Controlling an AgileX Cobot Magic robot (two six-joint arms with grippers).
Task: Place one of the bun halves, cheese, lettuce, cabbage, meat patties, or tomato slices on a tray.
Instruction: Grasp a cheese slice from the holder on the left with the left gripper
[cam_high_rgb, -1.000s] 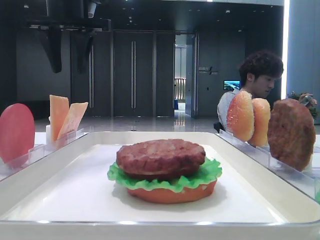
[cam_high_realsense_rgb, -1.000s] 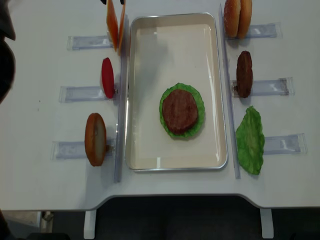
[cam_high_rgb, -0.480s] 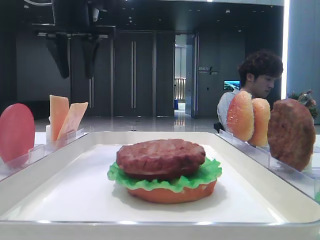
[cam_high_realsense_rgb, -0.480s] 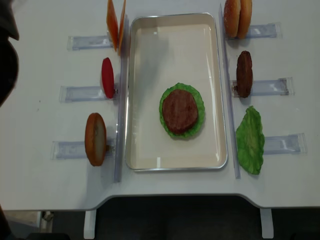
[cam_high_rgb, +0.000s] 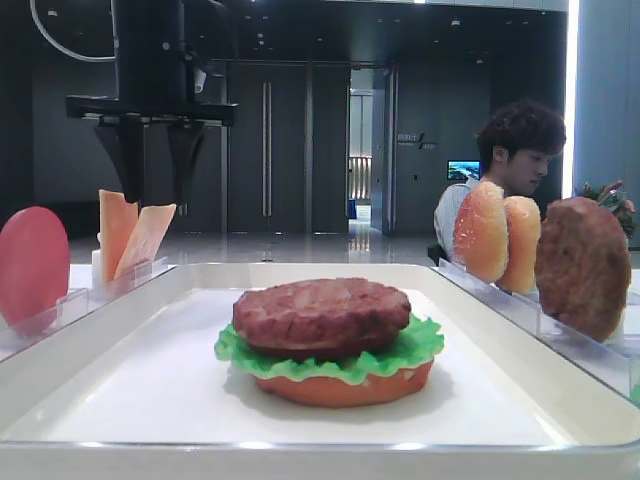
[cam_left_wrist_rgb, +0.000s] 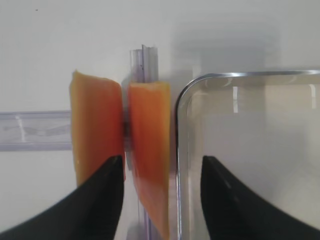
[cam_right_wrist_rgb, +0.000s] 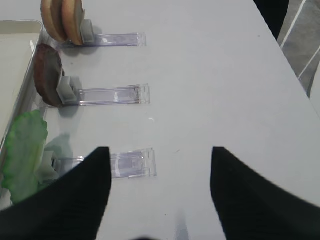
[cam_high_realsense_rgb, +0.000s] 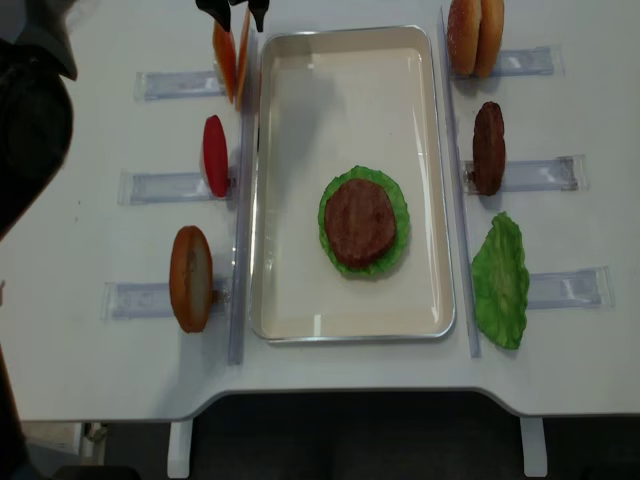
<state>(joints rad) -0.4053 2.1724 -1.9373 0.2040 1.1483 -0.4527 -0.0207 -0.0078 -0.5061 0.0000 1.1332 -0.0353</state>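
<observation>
Two pale orange cheese slices (cam_left_wrist_rgb: 95, 125) (cam_high_rgb: 148, 235) stand on edge in a clear holder just left of the white tray (cam_high_realsense_rgb: 340, 110). My left gripper (cam_left_wrist_rgb: 161, 160) (cam_high_rgb: 157, 200) hangs open right above them. In the left wrist view the right-hand slice (cam_left_wrist_rgb: 150, 150) lies between the jaws, with a gap on each side. On the tray sits a stack: a bun half (cam_high_rgb: 340, 388), lettuce (cam_high_rgb: 400, 355) and a meat patty (cam_high_realsense_rgb: 359, 221) on top. My right gripper (cam_right_wrist_rgb: 160, 150) is open over bare table, holding nothing.
A tomato slice (cam_high_realsense_rgb: 215, 155) and a bun half (cam_high_realsense_rgb: 190, 277) stand in holders left of the tray. Two bun halves (cam_high_realsense_rgb: 475, 37), a patty (cam_high_realsense_rgb: 489, 147) and a lettuce leaf (cam_high_realsense_rgb: 502, 280) stand on the right. A person (cam_high_rgb: 520, 150) sits behind the table.
The left gripper has come down towards the cheese slices and now shows at the top edge of the overhead view. Nothing else has moved.
</observation>
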